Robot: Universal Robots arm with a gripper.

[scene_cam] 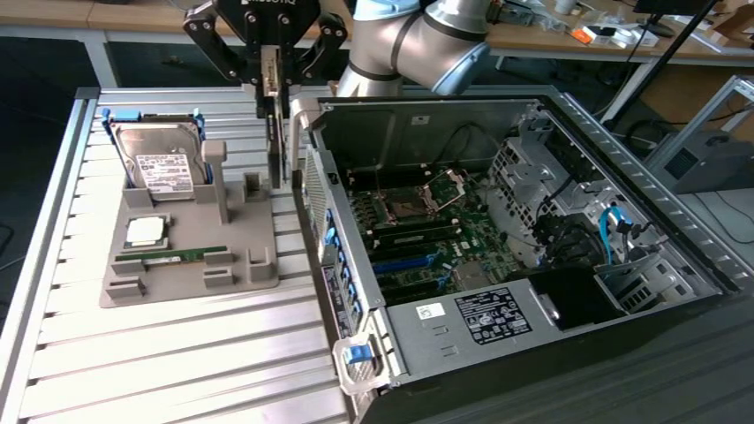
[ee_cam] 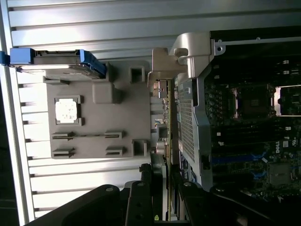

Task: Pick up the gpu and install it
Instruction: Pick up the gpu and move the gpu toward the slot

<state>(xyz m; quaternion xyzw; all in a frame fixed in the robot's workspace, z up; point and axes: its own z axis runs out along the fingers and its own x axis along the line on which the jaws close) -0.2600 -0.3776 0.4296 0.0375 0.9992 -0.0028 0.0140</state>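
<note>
The gpu (scene_cam: pixel 278 132) hangs edge-on, a thin dark card with a silver bracket strip, held at its upper end by my gripper (scene_cam: pixel 275 81), which is shut on it. It is lifted above the gap between the grey parts holder (scene_cam: pixel 177 276) and the open computer case (scene_cam: pixel 353 185), close to the case's side wall. In the wrist view the gpu (ee_cam: pixel 166 117) runs as a narrow strip away from my gripper (ee_cam: pixel 165 188), alongside the case's perforated metal wall (ee_cam: pixel 188 122). The motherboard (scene_cam: pixel 430 234) lies exposed inside the case.
The grey holder carries a silver hard drive (scene_cam: pixel 159 168) in blue rails, a processor chip (scene_cam: pixel 147 231) and a narrow green memory stick (scene_cam: pixel 175 255). Upright grey posts (scene_cam: pixel 217 168) stand on the holder near the card. The ribbed metal table (scene_cam: pixel 177 362) extends toward the front.
</note>
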